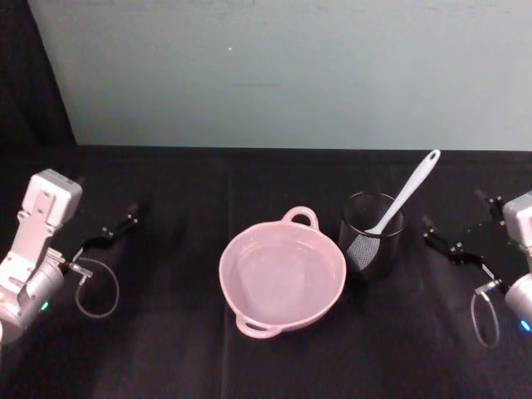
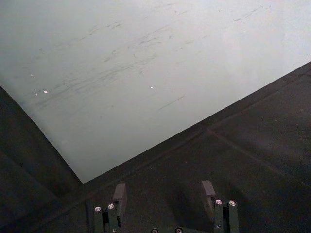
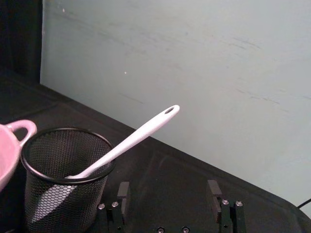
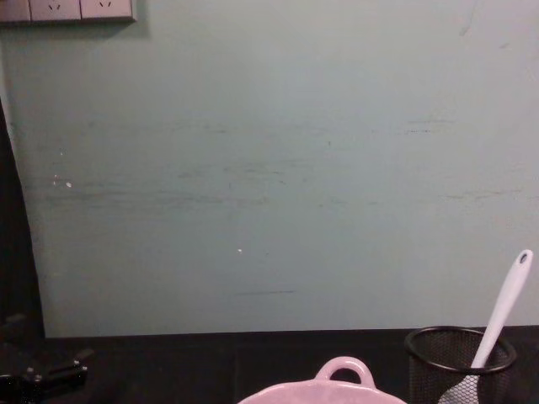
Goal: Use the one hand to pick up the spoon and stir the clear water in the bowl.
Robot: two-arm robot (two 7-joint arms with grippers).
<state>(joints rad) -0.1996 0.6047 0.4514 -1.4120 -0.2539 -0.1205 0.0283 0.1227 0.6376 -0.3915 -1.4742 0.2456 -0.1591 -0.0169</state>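
Nothing of the task is done yet, so you have the whole job ahead. The bowl (image 1: 235, 259) sits on the black table (image 1: 166, 332) with nothing dipped in it. Any clear water inside is hard to make out against the pink.

The spoon (image 1: 405, 193) is not in a grip. It stands head-down in a black mesh cup (image 1: 371, 235) just beside the bowl on its right, and its handle leans up and away from the bowl.

The right gripper (image 3: 168, 190) waits to the right of the bowl, beyond the cup, with its jaws apart and nothing between them. The left gripper (image 2: 164, 191) rests well apart from the bowl on its left, jaws also apart and holding nothing.

What remains for you, by my reading, is to close on the spoon's handle, lift it clear of the cup, carry it over the bowl, lower the head into the water and stir. The right gripper looks better placed for that.
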